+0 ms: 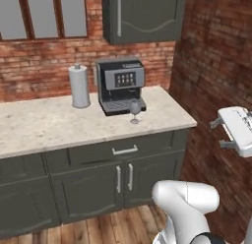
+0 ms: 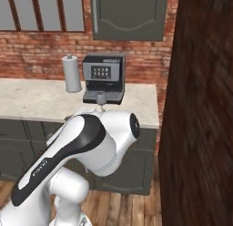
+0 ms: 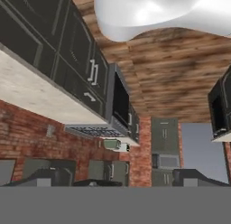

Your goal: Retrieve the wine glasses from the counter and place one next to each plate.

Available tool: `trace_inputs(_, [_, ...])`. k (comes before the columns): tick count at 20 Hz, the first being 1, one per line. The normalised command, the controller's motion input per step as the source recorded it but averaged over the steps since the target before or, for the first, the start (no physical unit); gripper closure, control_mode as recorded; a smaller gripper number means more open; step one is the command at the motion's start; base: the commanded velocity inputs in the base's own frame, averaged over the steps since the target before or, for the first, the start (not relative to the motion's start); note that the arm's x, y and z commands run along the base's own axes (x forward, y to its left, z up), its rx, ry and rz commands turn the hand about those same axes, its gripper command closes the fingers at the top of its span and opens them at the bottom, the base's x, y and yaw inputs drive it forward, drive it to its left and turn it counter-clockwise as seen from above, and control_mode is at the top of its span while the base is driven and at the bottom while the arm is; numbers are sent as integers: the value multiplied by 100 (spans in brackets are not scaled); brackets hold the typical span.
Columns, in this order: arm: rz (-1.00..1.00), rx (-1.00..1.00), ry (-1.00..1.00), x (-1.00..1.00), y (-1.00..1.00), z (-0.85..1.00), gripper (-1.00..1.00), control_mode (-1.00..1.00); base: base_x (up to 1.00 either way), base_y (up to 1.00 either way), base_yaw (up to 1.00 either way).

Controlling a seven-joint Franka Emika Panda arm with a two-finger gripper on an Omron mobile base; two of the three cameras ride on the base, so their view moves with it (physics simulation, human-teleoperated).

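Observation:
One smoky stemmed wine glass [image 1: 134, 111] stands upright on the beige stone counter [image 1: 49, 122], just in front of the coffee machine's tray. In the right base view the same wine glass [image 2: 100, 100] peeks over my arm, which hides its foot, on the counter [image 2: 36, 100]. My gripper [image 1: 220, 134] hangs at the right edge, off the counter's end and well right of the glass. Its grey fingers [image 1: 215, 123] stand wide apart, open, with nothing between them. The plates are out of view.
A dark coffee machine [image 1: 120, 84] and a tall pale cylinder with a knob [image 1: 79, 85] stand at the back of the counter. A brick wall [image 1: 211, 66] closes the right side. A dark upper cabinet [image 1: 142, 14] hangs above. Wooden floor lies below.

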Motion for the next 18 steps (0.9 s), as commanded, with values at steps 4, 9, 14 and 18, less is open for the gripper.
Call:
trace_inputs(4, [0, 0, 0, 0, 0, 0, -100, 100, 100, 0, 0])
trace_inputs(9, [0, 0, 0, 0, 0, 0, -100, 100, 96, -9, -1])
trace_inputs(14, [0, 0, 0, 0, 0, 0, -100, 100, 54, -23, 0])
trace_inputs(18, [0, 0, 0, 0, 0, 0, -100, 100, 21, -25, 0])
